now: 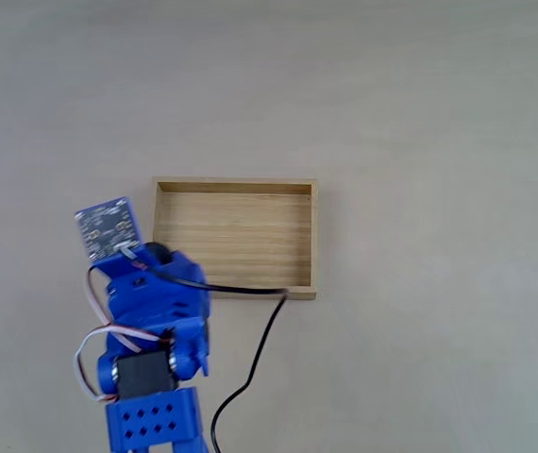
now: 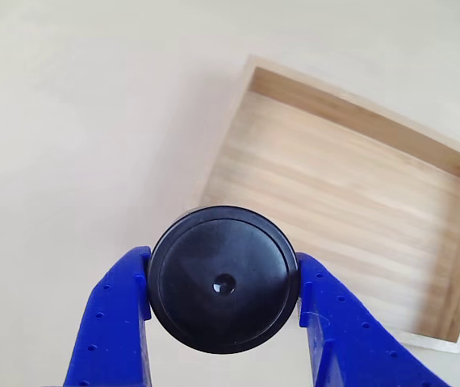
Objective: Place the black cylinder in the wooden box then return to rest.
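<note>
In the other view, my gripper [image 2: 222, 263] is shut on the black cylinder [image 2: 223, 278]. The cylinder's round top with its tiny central dimple faces the camera, and a blue finger [image 2: 109, 322] presses each side. It hangs over the table just short of the near left corner of the wooden box [image 2: 351, 193], whose striped bottom is bare. In the fixed view, the blue arm [image 1: 151, 307] stands at the lower left, its wrist beside the front left corner of the wooden box [image 1: 231, 236]. From that angle the wrist hides the fingers and the cylinder.
A black cable [image 1: 260, 349] runs from the wrist across the box's front wall and down to the lower edge of the fixed view. A small blue circuit board [image 1: 107, 226] sticks up from the wrist, left of the box. The pale tabletop [image 1: 439, 113] surrounds the box.
</note>
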`<move>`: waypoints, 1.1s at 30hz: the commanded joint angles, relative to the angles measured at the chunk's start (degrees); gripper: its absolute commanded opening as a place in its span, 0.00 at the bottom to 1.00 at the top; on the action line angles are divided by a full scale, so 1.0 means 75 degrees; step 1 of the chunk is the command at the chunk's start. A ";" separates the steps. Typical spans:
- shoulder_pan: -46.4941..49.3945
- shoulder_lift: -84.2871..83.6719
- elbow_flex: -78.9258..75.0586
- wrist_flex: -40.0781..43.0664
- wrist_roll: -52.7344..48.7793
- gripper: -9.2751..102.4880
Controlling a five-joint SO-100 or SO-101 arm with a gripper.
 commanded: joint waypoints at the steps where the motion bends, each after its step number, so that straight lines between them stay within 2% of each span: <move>1: 0.0656 0.0223 -0.1090 -0.0164 0.0094 0.26; 13: 0.1629 0.1734 -0.1875 -0.0703 0.0246 0.26; 33: 0.1629 0.4031 -0.2789 -0.1090 0.0082 0.26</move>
